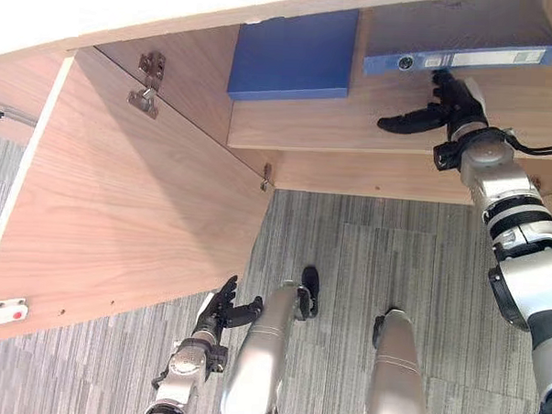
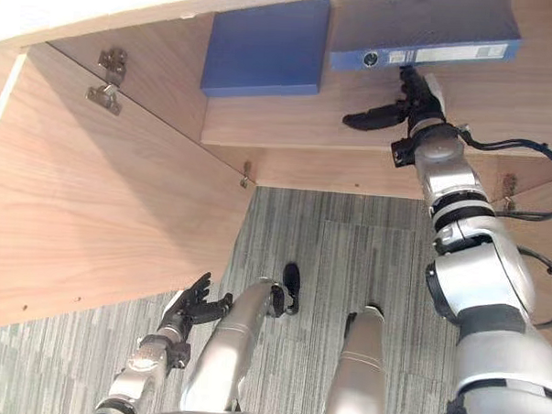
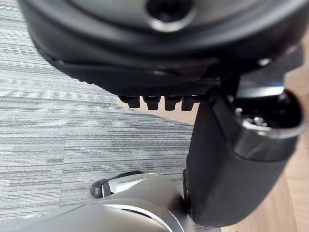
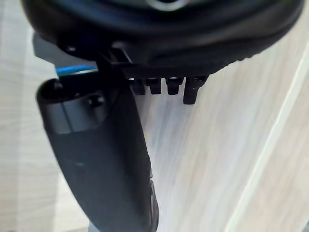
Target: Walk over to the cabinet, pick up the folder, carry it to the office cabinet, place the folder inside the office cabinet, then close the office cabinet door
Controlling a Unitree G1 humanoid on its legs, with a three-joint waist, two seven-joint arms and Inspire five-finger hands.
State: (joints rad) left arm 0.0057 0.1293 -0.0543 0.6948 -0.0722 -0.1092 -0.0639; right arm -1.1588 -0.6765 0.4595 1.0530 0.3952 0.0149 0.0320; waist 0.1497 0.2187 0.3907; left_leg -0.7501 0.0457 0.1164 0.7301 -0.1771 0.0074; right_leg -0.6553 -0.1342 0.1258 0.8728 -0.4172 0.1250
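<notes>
A grey-blue folder [image 1: 458,32] lies on the shelf [image 1: 353,128] of the open office cabinet, its labelled spine facing out. My right hand [image 1: 445,109] is open just in front of that spine. Its fingers reach up to the spine's edge and its thumb sticks out to the left. A sliver of blue [image 4: 75,70] shows on the metal joint at the thumb's base in the right wrist view. My left hand [image 1: 224,307] hangs low with relaxed fingers, open and holding nothing, close to the lower edge of the cabinet door [image 1: 129,210].
A second, plain blue folder [image 1: 294,54] lies flat on the same shelf to the left. The wooden door stands swung open at the left, with metal hinges [image 1: 149,82] near its inner edge. Grey striped carpet [image 1: 347,265] covers the floor below.
</notes>
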